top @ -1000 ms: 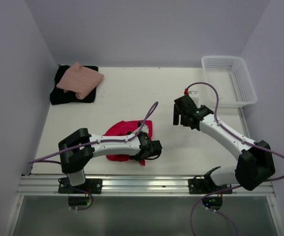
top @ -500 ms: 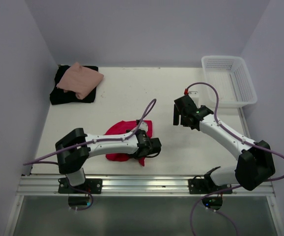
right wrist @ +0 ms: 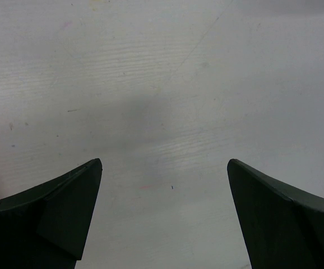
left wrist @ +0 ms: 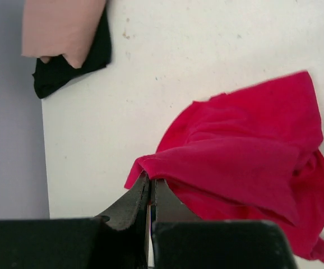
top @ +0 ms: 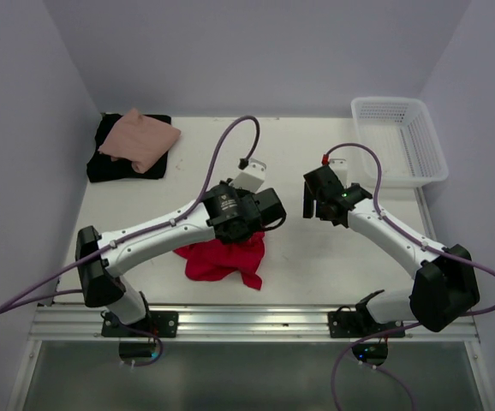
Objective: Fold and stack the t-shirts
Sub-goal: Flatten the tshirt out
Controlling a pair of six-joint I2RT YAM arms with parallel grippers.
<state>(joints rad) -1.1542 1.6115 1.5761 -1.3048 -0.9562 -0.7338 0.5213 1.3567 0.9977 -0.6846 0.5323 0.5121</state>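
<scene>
Red cloth t-shirt (top: 217, 259), top hidden beneath the left arm (top: 153, 233), hangs pinched in the left pincer (left wrist: 151, 186), raised since before; right pincer (right wrist: 165, 162) gapes wide.

Three t-shirts are counted on one white table (top: 316, 265) — one red t-shirt (top: 222, 259), one salmon-pink t-shirt (top: 139, 139) and one black t-shirt (top: 110, 164). There is one white lattice basket (top: 390, 101). Two robot arms are in view, the left arm (top: 153, 233) and the right arm (top: 393, 235). Each carries a single two-finger gripper, making two in all — the left gripper (left wrist: 149, 182) and the right gripper (right wrist: 165, 168). Purple cables number two, the left cable (top: 217, 150) and the right cable (top: 354, 145), one per arm.
</scene>
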